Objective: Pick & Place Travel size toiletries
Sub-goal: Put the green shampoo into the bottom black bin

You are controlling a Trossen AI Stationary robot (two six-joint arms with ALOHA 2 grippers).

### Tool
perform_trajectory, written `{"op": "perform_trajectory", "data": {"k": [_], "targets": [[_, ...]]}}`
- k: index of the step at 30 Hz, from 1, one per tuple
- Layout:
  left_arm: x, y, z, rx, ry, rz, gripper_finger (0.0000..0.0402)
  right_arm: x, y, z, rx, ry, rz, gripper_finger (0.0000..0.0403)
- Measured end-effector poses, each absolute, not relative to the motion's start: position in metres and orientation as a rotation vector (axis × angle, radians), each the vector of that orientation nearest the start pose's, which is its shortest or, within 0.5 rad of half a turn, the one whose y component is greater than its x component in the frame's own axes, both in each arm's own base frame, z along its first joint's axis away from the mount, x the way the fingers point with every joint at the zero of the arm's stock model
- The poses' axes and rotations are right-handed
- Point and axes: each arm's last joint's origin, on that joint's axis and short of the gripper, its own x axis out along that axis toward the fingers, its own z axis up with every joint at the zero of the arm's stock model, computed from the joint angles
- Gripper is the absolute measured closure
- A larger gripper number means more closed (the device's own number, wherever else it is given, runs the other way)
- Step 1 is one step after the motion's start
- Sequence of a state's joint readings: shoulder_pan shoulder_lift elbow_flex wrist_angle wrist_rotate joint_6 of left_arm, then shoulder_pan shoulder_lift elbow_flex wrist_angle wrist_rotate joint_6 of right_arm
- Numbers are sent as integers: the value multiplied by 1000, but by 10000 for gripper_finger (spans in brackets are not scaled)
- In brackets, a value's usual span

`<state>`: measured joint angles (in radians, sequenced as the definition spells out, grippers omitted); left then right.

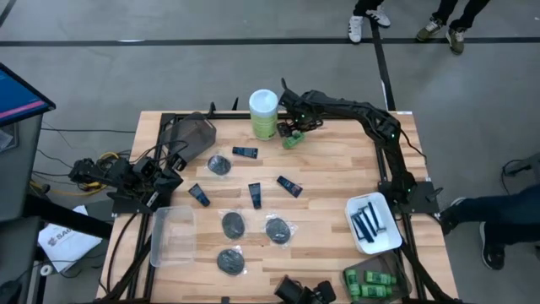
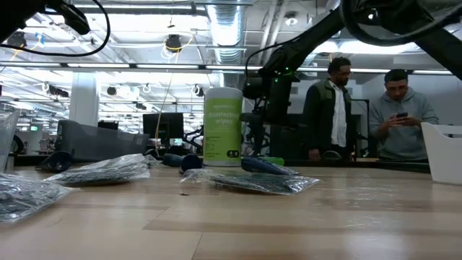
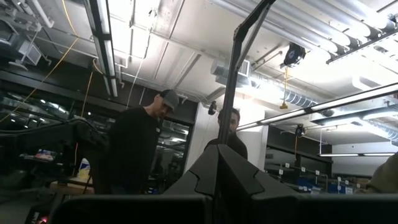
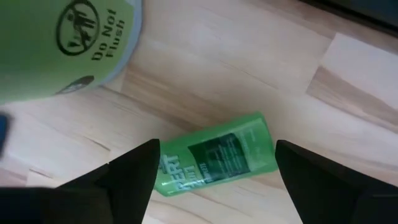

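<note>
- Right now the right gripper (image 4: 214,168) has its jaws wide open, holding nothing.
- Between them, lying flat on the worktop (image 4: 249,68), is a small green bottle (image 4: 217,158).
- It looks light, smooth, maybe slippery; pinch its middle.
- Just beside stands the tall canister (image 4: 62,43).
- Left jaws are shut, far off.

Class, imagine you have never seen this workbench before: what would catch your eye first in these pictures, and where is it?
First, the tall green canister with its white lid, upright at the table's far edge. Right beside it the right gripper hangs open over a small green bottle lying on its side on the wood. Round black discs and navy tubes are scattered across the middle of the table.
</note>
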<state>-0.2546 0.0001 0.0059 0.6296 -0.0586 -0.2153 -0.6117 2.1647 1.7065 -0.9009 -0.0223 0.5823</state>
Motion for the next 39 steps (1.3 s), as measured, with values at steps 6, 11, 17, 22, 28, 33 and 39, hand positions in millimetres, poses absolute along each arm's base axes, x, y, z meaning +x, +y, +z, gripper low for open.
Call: {"op": "perform_trajectory", "data": {"k": [6,11,17,22,28,33,39], "targets": [[76,-18,222,-307,-607,-257,399,355,-247,173,909,1173,-888,92],[76,-18,222,-307,-607,-257,399,353,-247,173,933,1168,-931,93],[76,-18,222,-307,-607,-257,399,347,-242,171,943,1256,-942,93],[76,-18,222,-307,-607,-257,399,345,-237,168,950,1299,-947,93],[76,-18,222,-307,-607,-257,399,349,-220,170,910,1371,-907,93],[76,-18,222,-307,-607,-257,399,352,-206,202,935,1249,-919,93],[76,-18,222,-307,-607,-257,399,359,-224,204,1081,995,-1052,93]]}}
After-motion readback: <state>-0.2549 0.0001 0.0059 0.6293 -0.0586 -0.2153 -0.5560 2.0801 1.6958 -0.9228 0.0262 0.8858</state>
